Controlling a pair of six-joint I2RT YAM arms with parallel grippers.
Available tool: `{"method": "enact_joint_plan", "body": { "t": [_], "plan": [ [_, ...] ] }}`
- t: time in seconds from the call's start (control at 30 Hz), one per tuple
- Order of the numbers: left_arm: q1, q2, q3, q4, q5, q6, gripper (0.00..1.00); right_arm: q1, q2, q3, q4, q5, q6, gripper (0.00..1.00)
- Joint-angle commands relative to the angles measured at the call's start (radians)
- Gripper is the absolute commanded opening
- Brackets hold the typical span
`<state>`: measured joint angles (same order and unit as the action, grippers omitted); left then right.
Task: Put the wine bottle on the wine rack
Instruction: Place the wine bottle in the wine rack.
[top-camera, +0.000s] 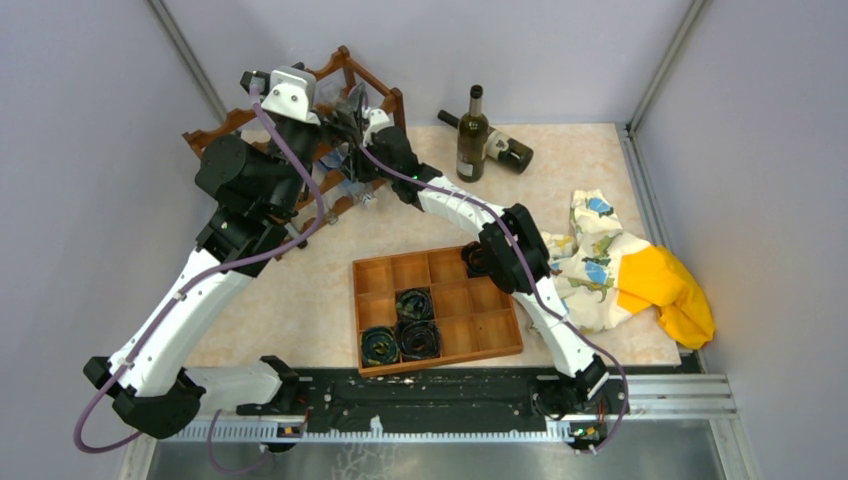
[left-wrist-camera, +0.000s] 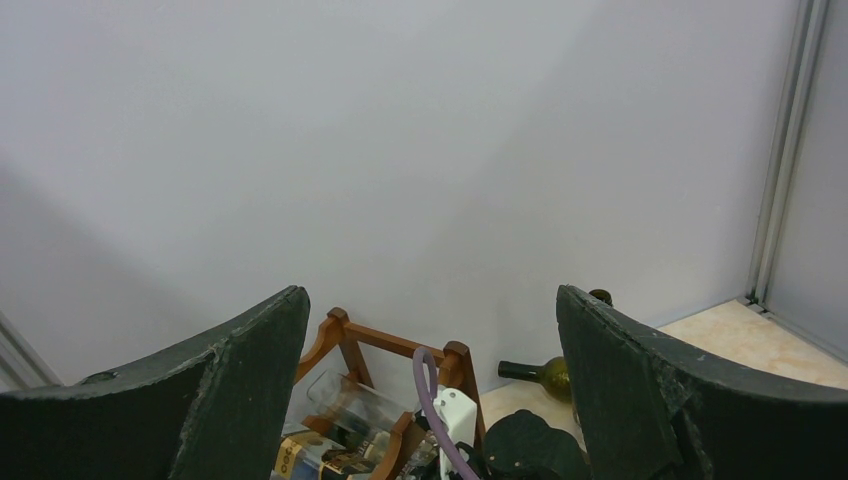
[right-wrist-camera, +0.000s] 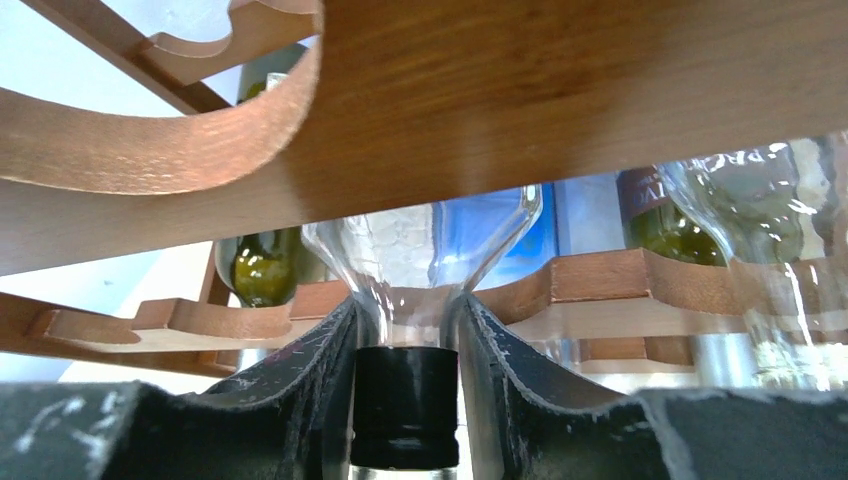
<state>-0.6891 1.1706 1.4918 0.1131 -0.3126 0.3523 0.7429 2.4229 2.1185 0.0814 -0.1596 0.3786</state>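
Clear glass wine bottle (right-wrist-camera: 420, 255) with a black-capped neck: it lies inside the dark reddish-brown wooden wine rack (right-wrist-camera: 560, 90) with scalloped rails, under an upper rail, with its shoulder at a scallop of the lower rail. Long axis: about level, running front to back through the rack. The neck points out toward the right gripper (right-wrist-camera: 408, 305) and the base points inward. That gripper's fingers (right-wrist-camera: 320, 350) press the neck from both sides. The left gripper (left-wrist-camera: 430, 295) hangs above the rack, spread to its widest and holding nothing.

Procedure: confirm the body is seated in the scallops, keep the axis square to the rails, release, then retreat straight along the axis.
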Motion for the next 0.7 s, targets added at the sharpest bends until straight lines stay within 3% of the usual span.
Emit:
{"method": "enact_joint_plan", "body": {
  "t": [0.0,0.2,0.67],
  "plan": [
    [0.003,-0.014,-0.001,0.04,0.012,-0.001,0.99,0.007,-0.091,0.039,0.139,-0.023,0.004,0.38],
    [0.003,-0.015,-0.002,0.04,0.016,-0.001,0.99,0.009,-0.093,0.035,0.139,-0.023,0.005,0.38],
    [0.003,-0.017,-0.002,0.037,0.019,-0.003,0.99,0.005,-0.123,-0.014,0.172,-0.043,-0.078,0.55]
  ]
}}
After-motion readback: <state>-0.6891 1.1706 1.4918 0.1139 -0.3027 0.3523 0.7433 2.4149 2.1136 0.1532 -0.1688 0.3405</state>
